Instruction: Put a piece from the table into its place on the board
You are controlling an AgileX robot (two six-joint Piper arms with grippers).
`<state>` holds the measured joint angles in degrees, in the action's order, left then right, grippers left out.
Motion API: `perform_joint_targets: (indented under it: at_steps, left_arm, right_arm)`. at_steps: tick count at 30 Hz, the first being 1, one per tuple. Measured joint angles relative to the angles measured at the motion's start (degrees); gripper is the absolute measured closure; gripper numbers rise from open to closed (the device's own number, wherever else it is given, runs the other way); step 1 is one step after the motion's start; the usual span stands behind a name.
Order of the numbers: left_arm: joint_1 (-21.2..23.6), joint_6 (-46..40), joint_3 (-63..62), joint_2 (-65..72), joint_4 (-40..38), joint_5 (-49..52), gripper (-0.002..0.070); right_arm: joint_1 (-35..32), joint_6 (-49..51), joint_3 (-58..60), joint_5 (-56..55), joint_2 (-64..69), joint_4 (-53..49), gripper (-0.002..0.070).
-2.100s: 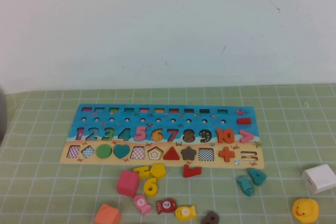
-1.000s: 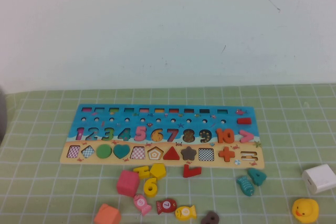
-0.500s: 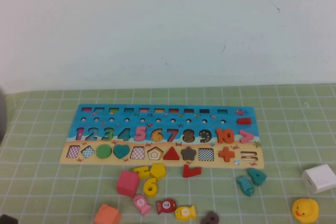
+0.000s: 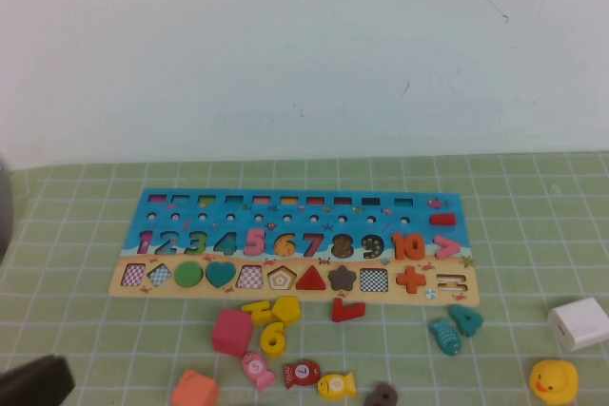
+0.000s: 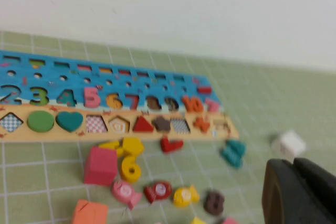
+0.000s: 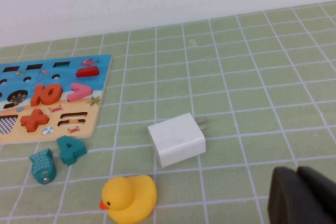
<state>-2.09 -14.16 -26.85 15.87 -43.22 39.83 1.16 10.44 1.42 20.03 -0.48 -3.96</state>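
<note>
The yellow numeral 6 piece point(image 4: 273, 338) lies on the green mat just in front of the board point(image 4: 304, 219), beside a pink cube; the left wrist view shows this piece point(image 5: 130, 169) too. The long board point(image 5: 157, 83) has a blue numeral row and a tan shape strip. My left gripper point(image 4: 38, 379) pokes into the high view's lower left corner, well left of the piece. In its wrist view the left gripper point(image 5: 294, 163) is shut and holds nothing. My right gripper point(image 6: 297, 171) is shut and empty over bare mat, near the white charger.
Loose pieces crowd the mat before the board: pink cube point(image 4: 231, 332), orange block point(image 4: 195, 389), yellow pentagon point(image 4: 285, 310), red piece point(image 4: 346, 310), several fish point(image 4: 302, 373), brown 8 point(image 4: 382, 395), teal 4 point(image 4: 465, 319). A white charger point(image 4: 579, 322) and yellow duck point(image 4: 553, 380) sit right.
The dark left gripper has come further into the high view's lower left corner. The pieces and the board have not moved.
</note>
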Motion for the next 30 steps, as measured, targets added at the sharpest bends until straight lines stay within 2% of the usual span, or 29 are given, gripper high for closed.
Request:
perform_joint_targets:
  at_steps: [5, 12, 17, 22, 24, 26, 30]
  left_arm:
    - [0.0, -8.9, -12.2, 14.7, 2.4, 9.2, 0.0676]
    - [-1.3, -12.4, -20.2, 34.8, 6.5, 13.2, 0.0676]
    - [-12.5, -6.4, -23.3, 46.7, 18.1, 11.6, 0.0676]
    - [-27.3, 6.4, -27.3, 57.1, 34.5, 10.7, 0.0676]
    - [-31.5, 11.5, -29.3, 61.1, 39.3, 10.7, 0.0676]
    - [-34.9, 14.8, -31.8, 65.5, 42.9, 10.7, 0.0676]
    - [-37.8, 17.1, -36.7, 73.6, 44.0, 11.2, 0.0676]
  right_arm:
    - [0.0, 0.0, 0.0, 0.0, 0.0, 0.0, 0.0678]
    - [0.0, 0.0, 0.0, 0.0, 0.0, 0.0, 0.0678]
    - [0.0, 0.0, 0.0, 0.0, 0.0, 0.0, 0.0678]
    - [0.0, 0.0, 0.0, 0.0, 0.0, 0.0, 0.0678]
    - [0.0, 0.0, 0.0, 0.0, 0.0, 0.0, 0.0678]
    - [0.0, 0.0, 0.0, 0.0, 0.0, 0.0, 0.0678]
    - [0.0, 0.0, 0.0, 0.0, 0.0, 0.0, 0.0678]
